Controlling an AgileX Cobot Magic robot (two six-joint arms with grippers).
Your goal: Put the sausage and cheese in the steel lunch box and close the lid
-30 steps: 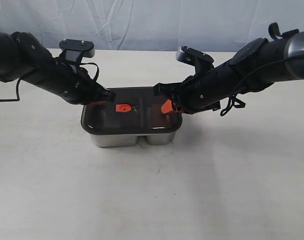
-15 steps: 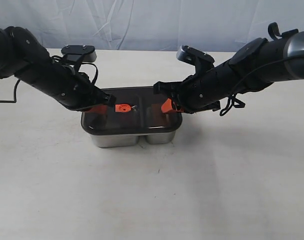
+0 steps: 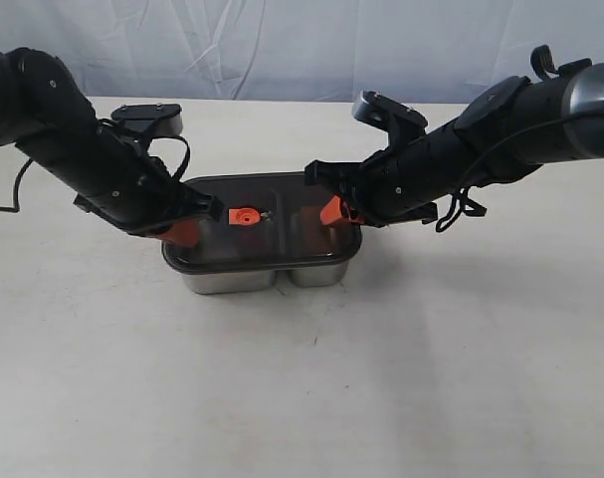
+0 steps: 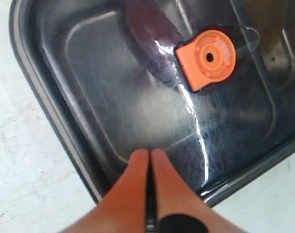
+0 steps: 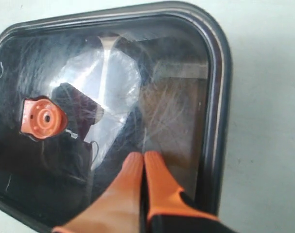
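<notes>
The steel lunch box [image 3: 232, 279] stands mid-table with the dark translucent lid [image 3: 282, 237] lying on it, orange valve tab [image 3: 245, 215] at its centre. My left gripper [image 3: 186, 231] is shut, its orange tips resting on the lid's left end [image 4: 149, 153]. My right gripper [image 3: 331, 211] is shut too, tips down on the lid's right part [image 5: 143, 155] near the rim. The tab [image 4: 208, 58] [image 5: 42, 118] shows in both wrist views. The sausage and the cheese are hidden under the lid [image 4: 137, 97] [image 5: 176, 97]; only dim shapes show through.
The white table [image 3: 311, 378] spreads out around the box on all sides. A pale cloth backdrop [image 3: 302, 40] hangs behind. A black cable [image 3: 8, 204] trails from the left arm over the table.
My left gripper has slid from the lid's back-left part down to its left end, the arm swinging toward the front. The right gripper and the lid have stayed put.
</notes>
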